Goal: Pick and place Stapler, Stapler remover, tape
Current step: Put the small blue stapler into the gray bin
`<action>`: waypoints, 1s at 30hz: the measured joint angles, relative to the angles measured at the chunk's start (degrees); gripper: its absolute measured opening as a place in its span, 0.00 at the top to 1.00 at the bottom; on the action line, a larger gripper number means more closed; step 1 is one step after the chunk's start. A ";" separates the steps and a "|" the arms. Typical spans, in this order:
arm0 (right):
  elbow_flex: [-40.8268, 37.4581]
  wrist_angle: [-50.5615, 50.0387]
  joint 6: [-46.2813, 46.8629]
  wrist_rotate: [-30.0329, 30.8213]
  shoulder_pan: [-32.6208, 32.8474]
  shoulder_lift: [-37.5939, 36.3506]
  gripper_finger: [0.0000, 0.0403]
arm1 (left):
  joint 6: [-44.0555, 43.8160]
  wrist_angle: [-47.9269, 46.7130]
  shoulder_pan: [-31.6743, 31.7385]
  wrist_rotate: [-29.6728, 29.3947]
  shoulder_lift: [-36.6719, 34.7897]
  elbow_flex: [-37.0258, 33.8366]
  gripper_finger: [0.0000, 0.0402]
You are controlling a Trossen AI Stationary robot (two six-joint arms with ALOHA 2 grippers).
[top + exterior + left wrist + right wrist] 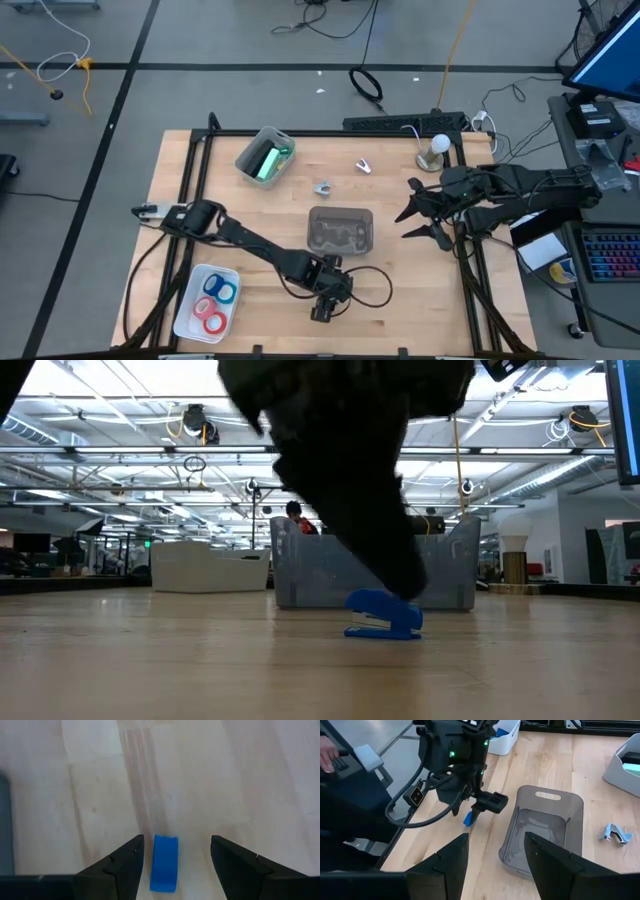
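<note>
A small bright blue stapler (384,615) lies flat on the wooden tabletop (420,290) near its front edge, just in front of the clear grey bin (340,230). It is a stubby, rounded piece, its body resting on a thinner base. The left gripper (175,865) hangs right over it, fingers spread to either side and not touching it. The right gripper (420,222) waits with its fingers apart at the right side of the tabletop. Tape rolls (212,303), red and blue rings, sit in a white tray (186,315) at the front left.
</note>
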 joint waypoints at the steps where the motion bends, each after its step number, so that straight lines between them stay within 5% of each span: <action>1: -0.01 -0.04 0.00 0.00 0.00 0.01 0.54 | 0.21 -0.61 0.02 0.02 0.18 -0.01 0.43; 9: -5.37 6.39 2.42 -0.06 0.00 -1.31 0.54 | 1.22 0.54 0.88 3.33 2.41 0.00 0.47; 18: -16.46 17.52 7.28 -0.13 -0.02 -4.43 0.54 | -1.98 0.41 1.53 5.02 2.37 0.00 0.84; 30: -29.62 28.97 10.15 7.08 -0.46 -15.41 0.54 | -6.26 -2.96 1.57 5.94 -1.00 -0.20 0.84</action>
